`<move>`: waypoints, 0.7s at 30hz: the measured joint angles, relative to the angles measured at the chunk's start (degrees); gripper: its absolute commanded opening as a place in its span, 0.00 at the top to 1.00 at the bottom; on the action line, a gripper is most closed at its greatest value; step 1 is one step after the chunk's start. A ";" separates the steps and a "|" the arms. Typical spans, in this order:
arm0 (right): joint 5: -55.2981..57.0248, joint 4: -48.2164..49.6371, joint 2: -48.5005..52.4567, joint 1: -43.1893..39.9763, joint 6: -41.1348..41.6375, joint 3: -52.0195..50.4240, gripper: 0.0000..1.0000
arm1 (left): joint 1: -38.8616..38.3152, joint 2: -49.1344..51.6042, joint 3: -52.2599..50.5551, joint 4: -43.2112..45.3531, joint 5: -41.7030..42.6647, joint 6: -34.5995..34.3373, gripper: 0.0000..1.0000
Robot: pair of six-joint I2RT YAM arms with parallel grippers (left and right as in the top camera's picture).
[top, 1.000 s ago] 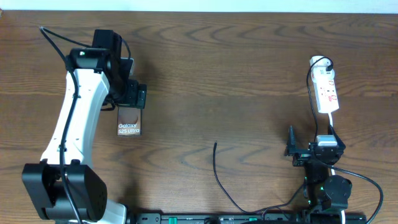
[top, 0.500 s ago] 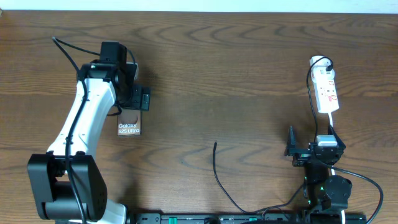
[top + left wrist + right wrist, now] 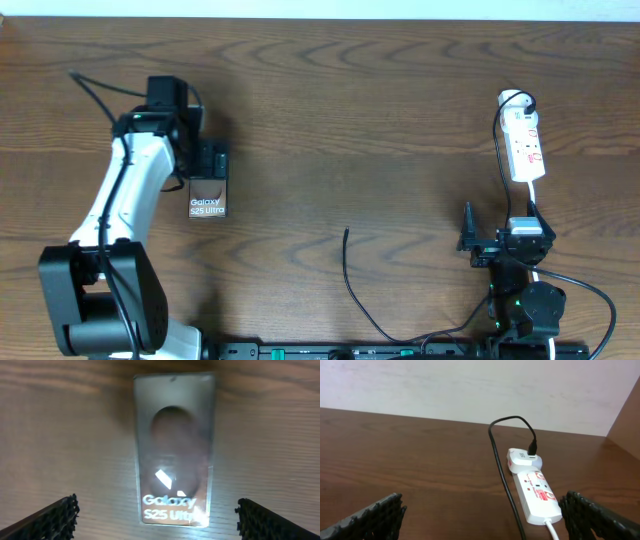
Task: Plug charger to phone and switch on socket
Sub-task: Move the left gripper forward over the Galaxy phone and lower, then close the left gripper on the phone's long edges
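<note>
The brown phone (image 3: 208,200) lies flat on the table at the left, its "Galaxy S25 Ultra" lettering facing up. My left gripper (image 3: 210,160) hangs over the phone's far end and hides it from above. In the left wrist view the phone (image 3: 174,445) fills the middle, and the left gripper (image 3: 156,510) stands open with one finger on each side, apart from it. The charger's tip (image 3: 346,232) lies loose mid-table, its cable (image 3: 365,312) trailing toward the front edge. The white socket (image 3: 524,145) is at the far right. My right gripper (image 3: 500,243) is open, just in front of the socket (image 3: 536,492).
A white adapter (image 3: 524,457) with a black cable (image 3: 501,472) sits in the socket's far end. A white cord (image 3: 552,530) leaves its near end. The right arm's base (image 3: 525,305) and a black rail (image 3: 400,352) line the table's front edge.
The left arm swung a little right, then back left, with its gripper staying over the phone's far end. The phone, charger, socket and right arm have not moved.
</note>
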 measured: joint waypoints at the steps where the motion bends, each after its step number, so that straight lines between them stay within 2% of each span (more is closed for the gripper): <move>1: 0.00 0.00 0.00 0.00 0.00 0.00 0.01 | 0.72 0.00 -0.33 -0.04 0.42 -0.02 0.00; 13: 0.00 0.00 0.02 0.00 0.00 0.00 0.01 | 1.88 0.11 -1.25 1.84 3.76 -0.24 0.00; 21: 0.00 0.00 0.02 0.00 0.00 0.00 0.01 | 1.88 0.20 -6.64 7.69 4.07 -0.26 0.01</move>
